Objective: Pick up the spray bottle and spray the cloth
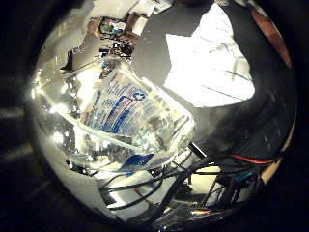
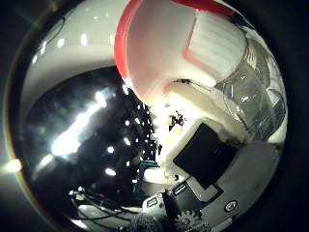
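The clear spray bottle (image 1: 125,116), with a blue-printed label, fills much of the little finger side view, close against my palm and tilted. Its red and white spray head (image 2: 164,53) looms large in the thumb side view, with the ribbed white collar and clear neck beside it. My right hand (image 2: 207,159) shows as white and black parts pressed up against the bottle's neck just under the head, fingers curled round it. A white cloth (image 1: 207,67) lies flat on the dark grey table (image 1: 149,53) beyond the bottle's body.
Boxes and small clutter (image 1: 116,26) stand at the far edge of the table behind the bottle. A brown edge (image 1: 270,34) runs past the cloth's far side. A dark ceiling with bright lights (image 2: 77,130) fills the rest of the thumb side view.
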`<state>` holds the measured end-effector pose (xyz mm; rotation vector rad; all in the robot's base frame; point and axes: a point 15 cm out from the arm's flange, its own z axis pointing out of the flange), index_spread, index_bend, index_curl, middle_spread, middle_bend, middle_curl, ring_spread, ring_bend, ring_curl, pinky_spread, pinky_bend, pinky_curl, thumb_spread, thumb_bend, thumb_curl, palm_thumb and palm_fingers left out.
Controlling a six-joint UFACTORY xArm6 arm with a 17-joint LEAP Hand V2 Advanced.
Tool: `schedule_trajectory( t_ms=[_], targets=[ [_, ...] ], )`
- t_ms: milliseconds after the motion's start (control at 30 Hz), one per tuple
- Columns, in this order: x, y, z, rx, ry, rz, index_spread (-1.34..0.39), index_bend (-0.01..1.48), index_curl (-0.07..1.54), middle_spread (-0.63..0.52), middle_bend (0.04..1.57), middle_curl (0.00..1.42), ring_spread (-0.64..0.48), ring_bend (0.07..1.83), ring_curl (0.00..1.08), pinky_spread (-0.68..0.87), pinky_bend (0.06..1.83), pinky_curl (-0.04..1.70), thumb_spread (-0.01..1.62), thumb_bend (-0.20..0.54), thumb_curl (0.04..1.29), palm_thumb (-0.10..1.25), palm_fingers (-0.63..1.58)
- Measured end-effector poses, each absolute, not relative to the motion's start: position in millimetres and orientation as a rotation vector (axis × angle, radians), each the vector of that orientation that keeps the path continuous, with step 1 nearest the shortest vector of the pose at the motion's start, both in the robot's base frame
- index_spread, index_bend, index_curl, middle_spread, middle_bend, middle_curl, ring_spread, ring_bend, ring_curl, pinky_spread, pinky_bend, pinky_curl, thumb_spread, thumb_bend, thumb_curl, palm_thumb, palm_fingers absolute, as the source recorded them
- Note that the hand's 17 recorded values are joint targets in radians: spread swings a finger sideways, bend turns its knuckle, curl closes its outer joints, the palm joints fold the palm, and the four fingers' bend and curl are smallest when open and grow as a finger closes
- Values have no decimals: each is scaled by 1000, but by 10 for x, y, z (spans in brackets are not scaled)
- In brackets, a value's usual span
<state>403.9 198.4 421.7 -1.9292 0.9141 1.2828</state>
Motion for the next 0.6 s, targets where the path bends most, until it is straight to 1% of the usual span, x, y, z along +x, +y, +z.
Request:
schedule_trajectory(
  t_ms=[100,267,500,600],
  targets=[
    [4051,2198,4229,-1916,892,1211,-286,1046,923,-198,1249,947,-262,1304,915,-160,1036,1516,1252,-10,562,951,1062],
    [3983,2598,4244,-1923,837,1168,-288,1041,927,-201,1240,952,-266,1300,922,-166,1026,1515,1246,-10,565,952,1054],
    [4086,2925,4176,-1808,874,984,-290,1031,930,-204,1228,962,-269,1288,925,-176,1017,1511,1244,-10,564,940,1059],
    [4026,3102,4227,-1772,840,940,-291,1029,931,-204,1229,961,-269,1282,927,-181,1008,1506,1243,-12,562,930,1061]
  ],
)
